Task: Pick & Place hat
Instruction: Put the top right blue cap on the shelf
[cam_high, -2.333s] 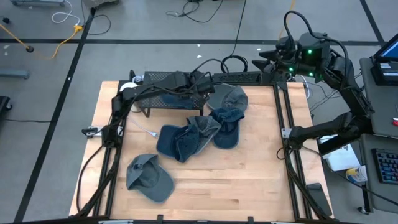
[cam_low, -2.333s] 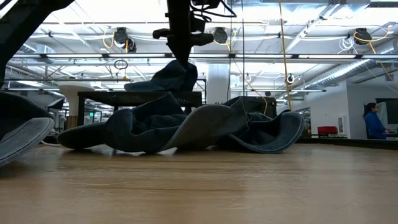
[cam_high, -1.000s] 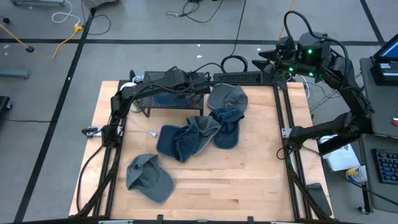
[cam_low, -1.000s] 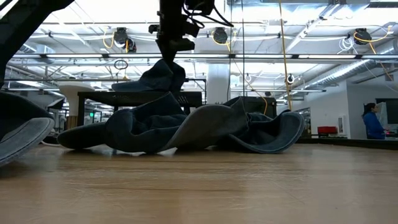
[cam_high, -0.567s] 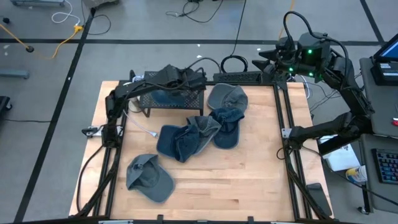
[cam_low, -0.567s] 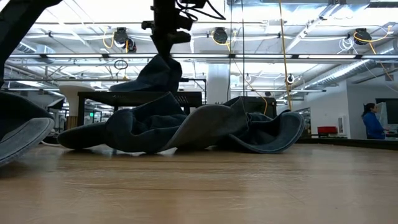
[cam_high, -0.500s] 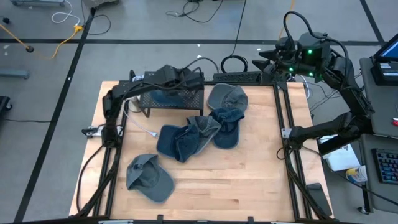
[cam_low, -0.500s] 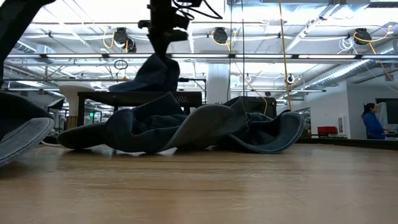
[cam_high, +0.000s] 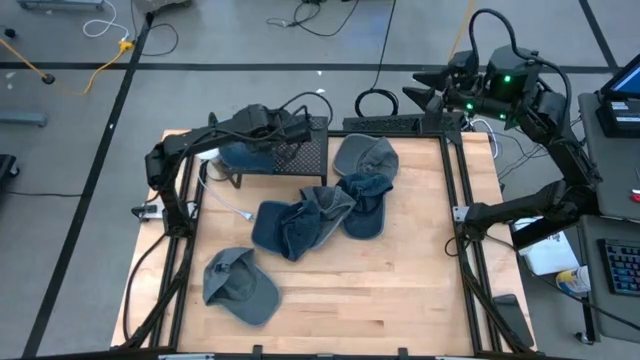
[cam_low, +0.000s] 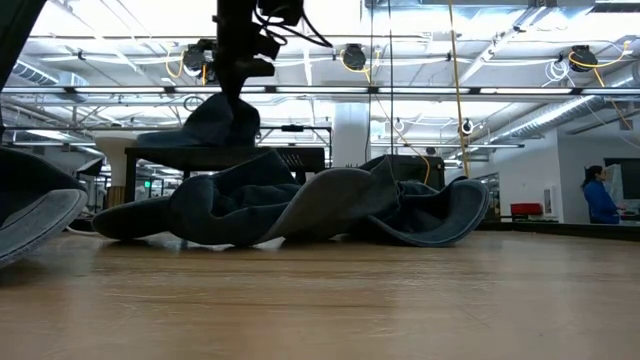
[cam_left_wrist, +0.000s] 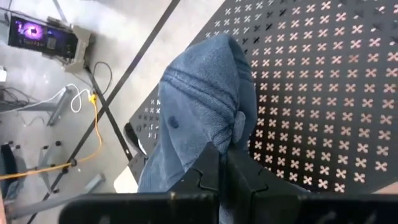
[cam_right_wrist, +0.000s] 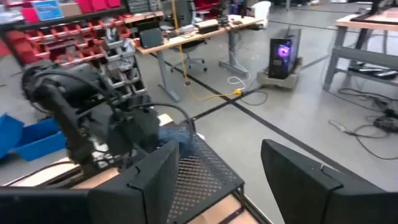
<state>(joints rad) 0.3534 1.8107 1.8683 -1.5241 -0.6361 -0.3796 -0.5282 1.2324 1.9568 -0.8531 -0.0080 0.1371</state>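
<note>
Carrying the hat (cam_left_wrist: 205, 112) farther toward the left end of the perforated rack (cam_high: 300, 155) than a moment ago, my left gripper (cam_left_wrist: 221, 177) stays clamped on its cloth above the rack. My right gripper (cam_right_wrist: 217, 168) waits behind the table's far right corner, fingers apart.

One perforated black rack (cam_high: 300, 155) and about six hats (cam_high: 240, 285), heap uncertain.

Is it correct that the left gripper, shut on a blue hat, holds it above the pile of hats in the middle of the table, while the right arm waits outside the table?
Not fully. The left gripper is shut on the blue hat, but it holds it over the black perforated rack at the table's back, not above the pile of hats. The high view shows this. The right gripper does wait beyond the table's back right corner.
</note>
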